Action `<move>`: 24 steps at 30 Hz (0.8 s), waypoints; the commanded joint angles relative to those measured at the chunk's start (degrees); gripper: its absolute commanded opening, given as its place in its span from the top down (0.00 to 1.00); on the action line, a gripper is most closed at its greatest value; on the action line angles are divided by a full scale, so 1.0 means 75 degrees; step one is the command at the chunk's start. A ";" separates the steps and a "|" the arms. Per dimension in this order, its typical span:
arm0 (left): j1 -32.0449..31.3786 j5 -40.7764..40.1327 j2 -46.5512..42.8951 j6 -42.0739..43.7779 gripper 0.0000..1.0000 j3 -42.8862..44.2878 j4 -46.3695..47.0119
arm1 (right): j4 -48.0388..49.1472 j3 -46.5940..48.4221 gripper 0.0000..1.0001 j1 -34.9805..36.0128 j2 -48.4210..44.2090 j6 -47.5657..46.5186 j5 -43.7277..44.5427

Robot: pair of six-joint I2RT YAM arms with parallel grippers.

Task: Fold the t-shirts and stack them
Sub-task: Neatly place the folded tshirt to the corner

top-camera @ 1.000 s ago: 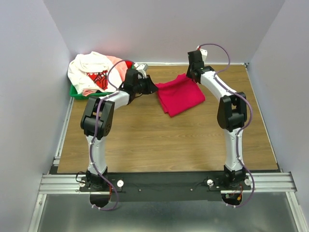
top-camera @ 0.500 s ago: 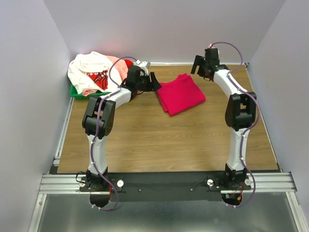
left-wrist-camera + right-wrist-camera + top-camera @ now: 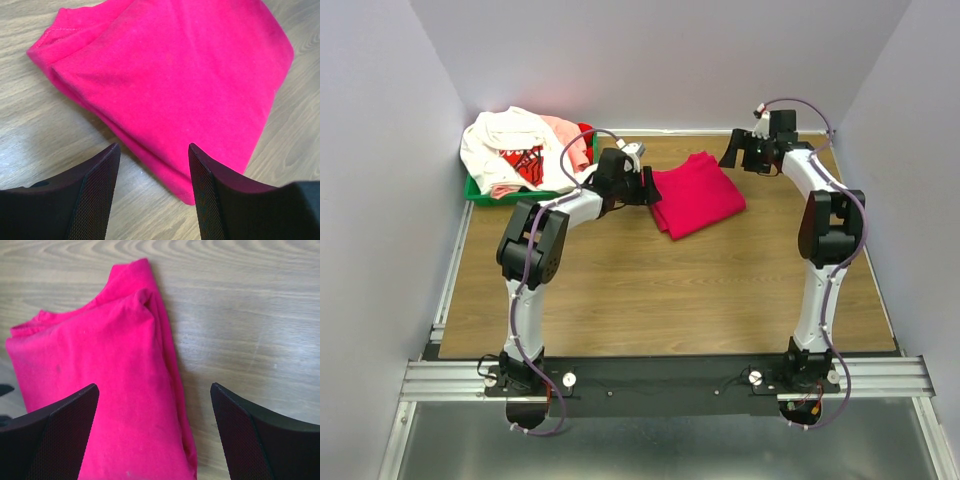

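A magenta-red t-shirt [image 3: 695, 196] lies folded on the wooden table [image 3: 650, 290], also filling the left wrist view [image 3: 170, 75] and the right wrist view [image 3: 100, 390]. My left gripper [image 3: 642, 186] hovers at the shirt's left edge, open and empty [image 3: 154, 150]. Off the shirt's far right corner, my right gripper [image 3: 740, 152] stands wide open with nothing in it [image 3: 155, 395]. At the back left, a white t-shirt with a red graphic [image 3: 510, 150], a pale pink one [image 3: 560, 127] and a red one [image 3: 585, 131] lie heaped together.
A green plastic tray [image 3: 480, 192] under the heap sits in the back left corner. Grey walls close in the table at the back and both sides. A metal rail [image 3: 660, 378] with the arm bases runs along the near edge.
Both grippers opened and let go of the magenta-red shirt. The right gripper drew back to the right and away from the shirt; the left gripper shifted slightly right along the shirt's left edge.
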 commanded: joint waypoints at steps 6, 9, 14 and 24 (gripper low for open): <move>-0.0097 -0.0449 0.0552 0.0204 0.35 0.0331 -0.0480 | 0.0130 -0.0176 0.02 -0.0164 0.0700 -0.0580 -0.1425; -0.0120 -0.0449 0.0680 0.0216 0.35 0.0448 -0.0538 | 0.0118 -0.0141 0.02 -0.0164 0.0887 -0.0604 -0.1519; -0.0132 -0.0332 0.0880 0.0204 0.40 0.0659 -0.0538 | 0.0130 -0.0117 0.02 -0.0164 0.1110 -0.0557 -0.1730; -0.0144 -0.0110 0.1103 0.0239 0.81 0.0776 -0.0538 | 0.0118 -0.0047 0.10 -0.0164 0.1614 -0.0358 -0.2491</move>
